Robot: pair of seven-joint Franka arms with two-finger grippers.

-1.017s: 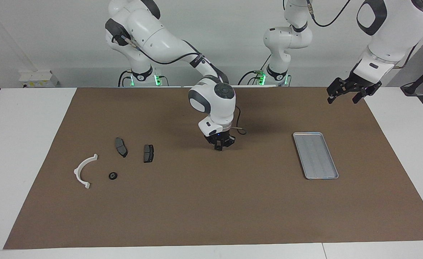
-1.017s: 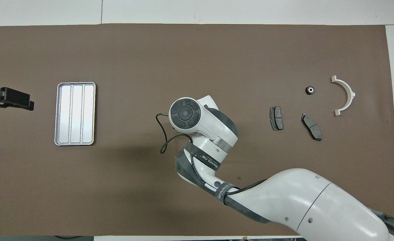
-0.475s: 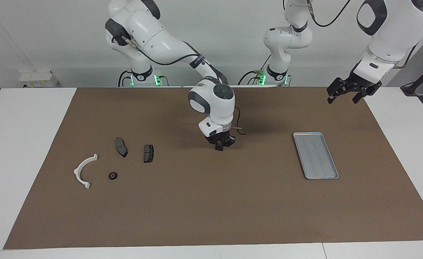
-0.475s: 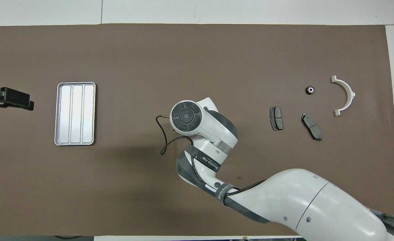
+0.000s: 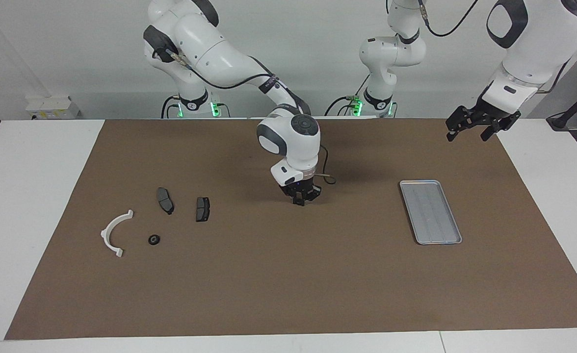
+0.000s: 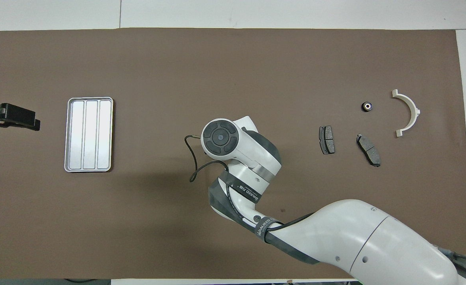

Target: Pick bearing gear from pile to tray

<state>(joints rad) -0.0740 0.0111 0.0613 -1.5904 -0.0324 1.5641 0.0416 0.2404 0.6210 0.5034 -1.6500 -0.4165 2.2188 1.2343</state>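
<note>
Right pincer [image 5: 299, 200] low over bare brown mat [image 5: 288, 274] mid-surface, empty, can't tell how far its jaws are apart. Left pincer [image 5: 472, 128] waits raised at the mat edge near the tray [image 5: 417, 236], jaws apart, empty. Bearing gear [image 5: 154, 239] sits in the pile at the right arm's end, beside white half-ring [image 5: 113, 230], two brake pads [image 5: 165, 200] nearer the robots; tray holds nothing.
</note>
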